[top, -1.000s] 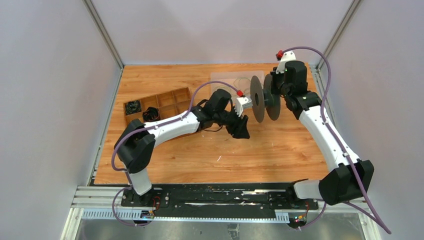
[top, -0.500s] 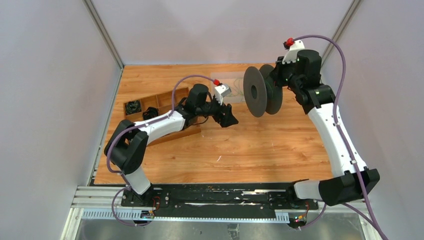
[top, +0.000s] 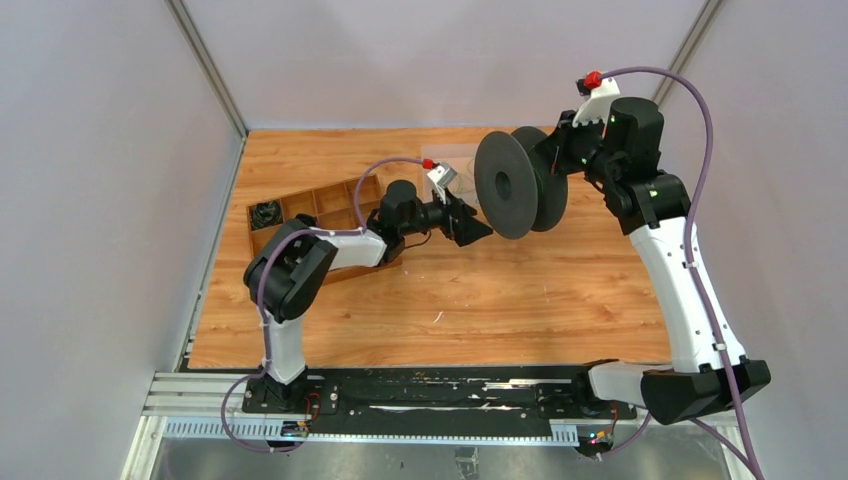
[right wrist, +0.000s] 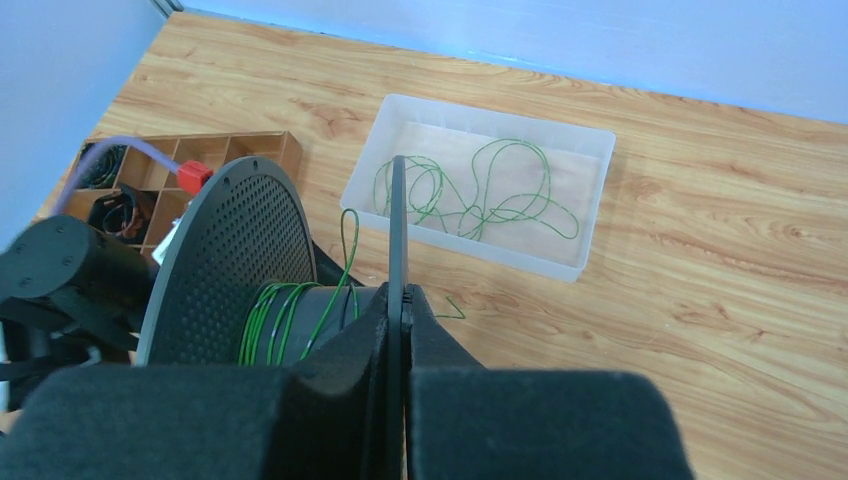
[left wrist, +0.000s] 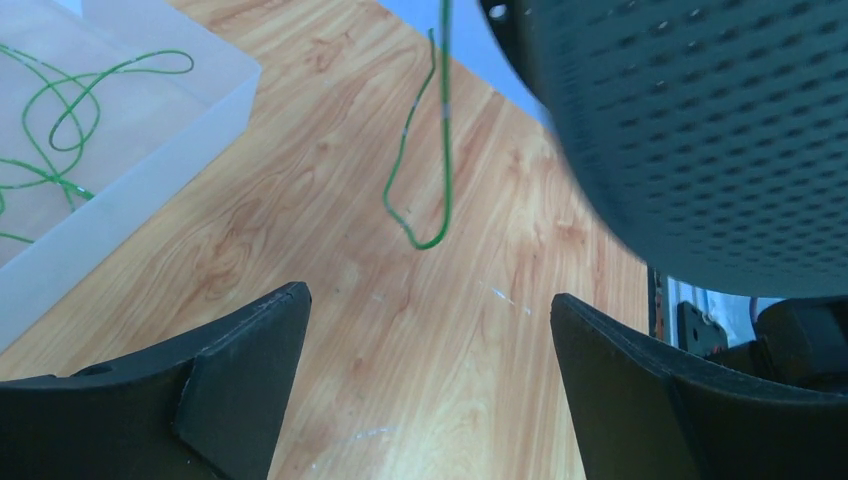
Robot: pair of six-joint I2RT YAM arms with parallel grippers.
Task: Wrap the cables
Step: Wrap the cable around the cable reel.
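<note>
A black spool (top: 505, 185) hangs above the table, and my right gripper (right wrist: 402, 295) is shut on the edge of its thin flange (right wrist: 397, 220). Green cable (right wrist: 275, 320) is wound in a few turns on the hub. From the spool a loose loop of cable (left wrist: 425, 150) dangles over the wood. More cables (right wrist: 480, 200) lie in loose loops in a clear tray (right wrist: 598, 195). My left gripper (left wrist: 428, 300) stands wide open with nothing between its fingers. It sits just left of and below the spool's perforated flange (left wrist: 700, 130), short of the dangling loop.
A wooden compartment box (top: 300, 205) with small black cord bundles sits at the left, under my left arm. The clear tray (top: 462, 158) lies behind the spool near the back wall. Grey walls close in both sides.
My left gripper has opened wide and moved toward the back wall. The right arm has lifted the spool higher and a little to the left.
</note>
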